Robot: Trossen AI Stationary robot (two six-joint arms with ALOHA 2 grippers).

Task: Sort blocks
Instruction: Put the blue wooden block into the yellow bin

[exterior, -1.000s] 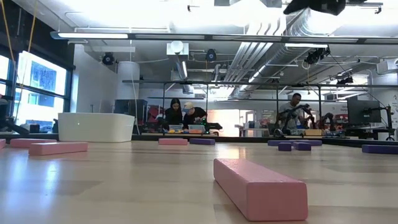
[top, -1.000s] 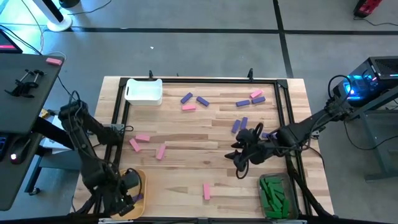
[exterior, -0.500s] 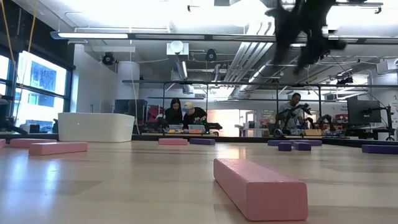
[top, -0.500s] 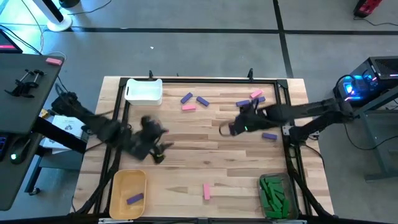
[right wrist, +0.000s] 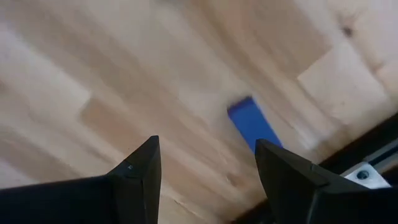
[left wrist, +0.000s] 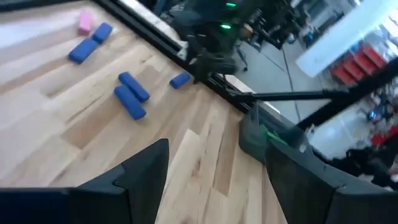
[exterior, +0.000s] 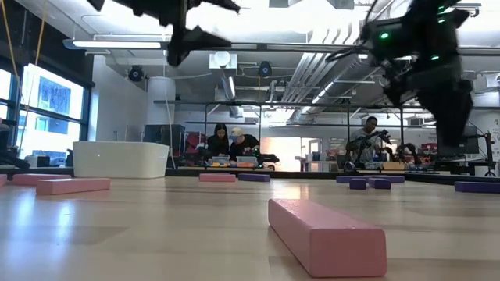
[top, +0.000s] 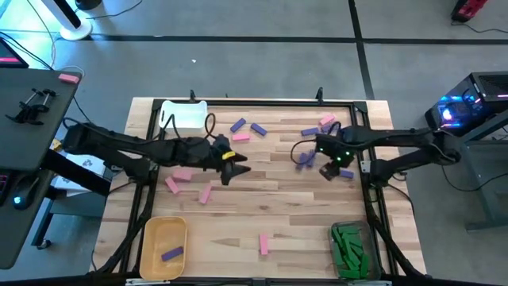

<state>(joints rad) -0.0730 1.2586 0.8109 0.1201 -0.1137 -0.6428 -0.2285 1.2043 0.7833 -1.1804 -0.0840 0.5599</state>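
Observation:
Pink and purple blocks lie flat and scattered on the wooden table [top: 262, 206]. My left gripper [top: 236, 168] is open and empty, above the table's middle, right of three pink blocks [top: 181, 175]. Its wrist view [left wrist: 214, 155] looks over several purple blocks [left wrist: 130, 96] toward my right arm. My right gripper [top: 329, 168] is open and empty, above the table at centre right. It hangs between the purple pair [top: 305, 159] and a single purple block [top: 344, 173], which also shows in the right wrist view [right wrist: 252, 124] beyond the open fingers [right wrist: 208, 149].
A white bin [top: 184, 117] stands at the far left. A yellow bin [top: 159, 232] with one purple block [top: 171, 254] is at the near left. A clear bin [top: 349, 248] of green blocks is at the near right. A pink block [top: 263, 244] lies near the front edge. People are in the room behind.
My left gripper has risen from the yellow bin and swung toward the far edge and the right, to the table's middle. My right gripper has gone toward the far edge, then right toward the single purple block. No block on the table has moved.

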